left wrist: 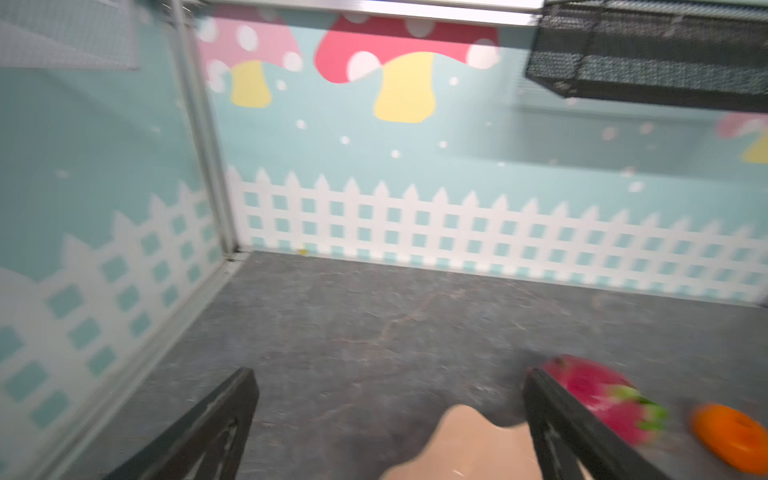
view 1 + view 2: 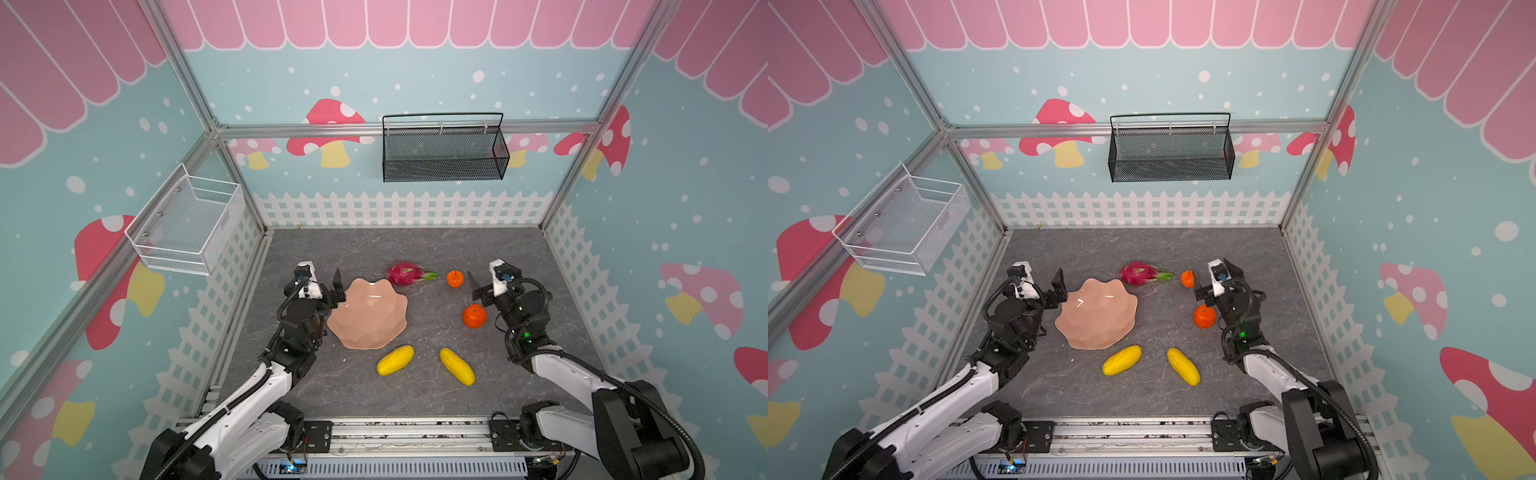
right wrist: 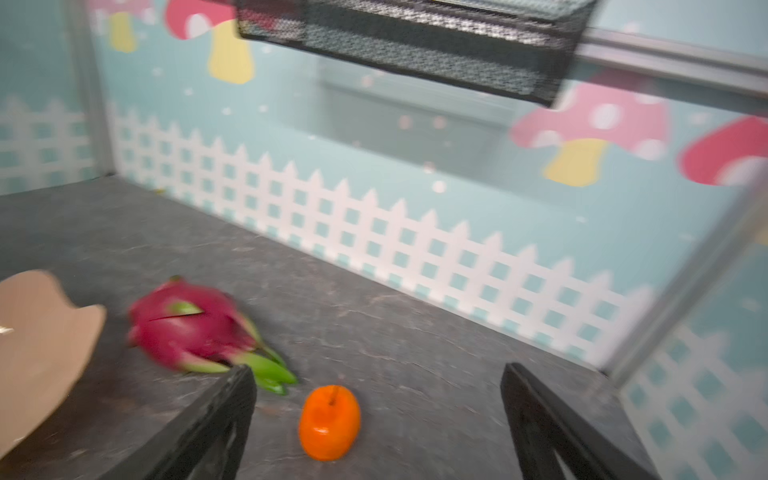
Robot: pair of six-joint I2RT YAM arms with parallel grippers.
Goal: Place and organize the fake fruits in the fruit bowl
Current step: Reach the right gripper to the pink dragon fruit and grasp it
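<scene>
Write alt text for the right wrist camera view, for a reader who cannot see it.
The right claw hangs open over the grey tabletop, with the small orange fruit in view between its black fingers. Beyond lie the magenta dragon fruit and the rim of the pink bowl; the image is blurred.

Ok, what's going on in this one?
Nothing is in the fruit bowl yet. All five fake fruits lie on the grey table around it: dragon fruit, small orange, larger orange and two yellow ribbed fruits. Both grippers are open and empty. The left gripper is by the bowl's rim, and the right gripper hovers near the small orange.
</scene>
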